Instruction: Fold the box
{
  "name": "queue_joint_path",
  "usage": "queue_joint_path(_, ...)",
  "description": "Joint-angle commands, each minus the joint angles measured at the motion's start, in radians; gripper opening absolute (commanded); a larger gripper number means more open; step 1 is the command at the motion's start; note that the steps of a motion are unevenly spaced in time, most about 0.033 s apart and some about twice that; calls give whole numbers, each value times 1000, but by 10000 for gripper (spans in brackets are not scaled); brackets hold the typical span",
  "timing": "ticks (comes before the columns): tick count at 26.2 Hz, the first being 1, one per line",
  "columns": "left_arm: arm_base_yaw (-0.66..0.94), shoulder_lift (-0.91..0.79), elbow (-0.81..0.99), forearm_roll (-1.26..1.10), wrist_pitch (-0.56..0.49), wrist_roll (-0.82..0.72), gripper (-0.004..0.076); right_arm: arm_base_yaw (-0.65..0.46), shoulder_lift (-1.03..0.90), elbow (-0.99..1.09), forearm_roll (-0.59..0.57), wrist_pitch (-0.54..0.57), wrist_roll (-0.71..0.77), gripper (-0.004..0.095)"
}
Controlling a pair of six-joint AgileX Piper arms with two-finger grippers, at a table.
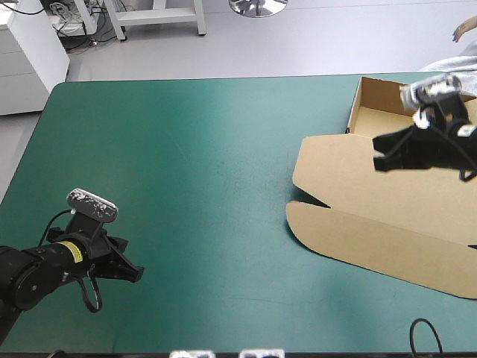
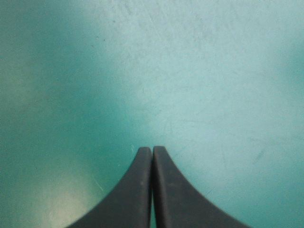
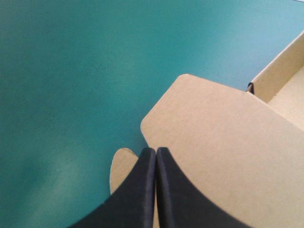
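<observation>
The brown cardboard box (image 1: pixel 350 224), a cut sheet of board, lies on the right part of the teal-green table cover (image 1: pixel 186 164). Its tray section (image 1: pixel 358 97) stands with raised walls toward the far right corner of the table. Its lid panel (image 1: pixel 335 168) lies flat, reaching toward the near edge, and ends in a long rounded flap (image 1: pixel 373 242). The right gripper (image 1: pixel 378 160), with its two broad black fin-shaped fingers, hangs over the flat lid just beside the tray's open mouth. In the right wrist view its fingers are pressed together into one pointed arch (image 3: pixel 156 152) with nothing visibly clamped between them. Under them lie the lid's rounded corner (image 3: pixel 190 95) and a small rounded tab (image 3: pixel 121 168), and a tray wall (image 3: pixel 280 71) shows farther ahead. The left gripper (image 1: pixel 138 274) sits well apart from the box, low over the near left part of the table. Its fingers are likewise closed tip to tip (image 2: pixel 152 151), and only bare teal-green cover (image 2: pixel 190 71) lies ahead of them.
</observation>
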Motion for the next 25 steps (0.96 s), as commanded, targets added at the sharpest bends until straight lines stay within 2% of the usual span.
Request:
queue_joint_path(1, -5, -46, -15, -20, -111, -12, -10, -1, -262, 232, 61, -175, -101, -15)
queue_joint_path(3, -5, -79, -5, -20, -160, -12, -10, -1, -463, 427, 49, -287, -98, -16)
queue_joint_path(4, -5, -89, 5, -20, -164, -12, -10, -1, -555, 504, 47, -305, -98, -17)
queue_joint_path(10, -5, -120, 102, -22, -173, -12, -10, -1, -795, 704, 36, -320, -75, -17)
queue_joint_path(15, -5, -151, 171, -53, -192, -28, -10, -1, -823, 791, 18, -261, -87, -17)
queue_joint_path(19, -5, -190, 225, -69, -216, -26, -10, -1, -823, 842, -5, -263, -87, -17)
queue_joint_path(25, -5, -216, 273, -69, -178, -22, -10, -1, -823, 918, -5, -249, -85, -17)
